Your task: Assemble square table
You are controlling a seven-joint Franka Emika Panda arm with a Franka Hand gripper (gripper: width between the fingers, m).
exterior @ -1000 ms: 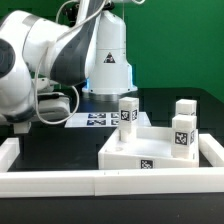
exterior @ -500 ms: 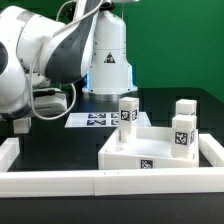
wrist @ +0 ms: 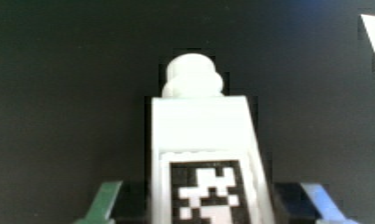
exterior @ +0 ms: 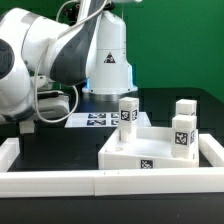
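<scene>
The large white square plastic slab with raised rim is seen on the black surface, three small white tagged leg blocks standing on it. In the wrist view a fourth white tagged leg block lies between the hand's fingers; apparently gripped, contact not clearly shown.

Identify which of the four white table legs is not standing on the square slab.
The leg between the jaws in the wrist view; the other three stand on the slab.
</scene>
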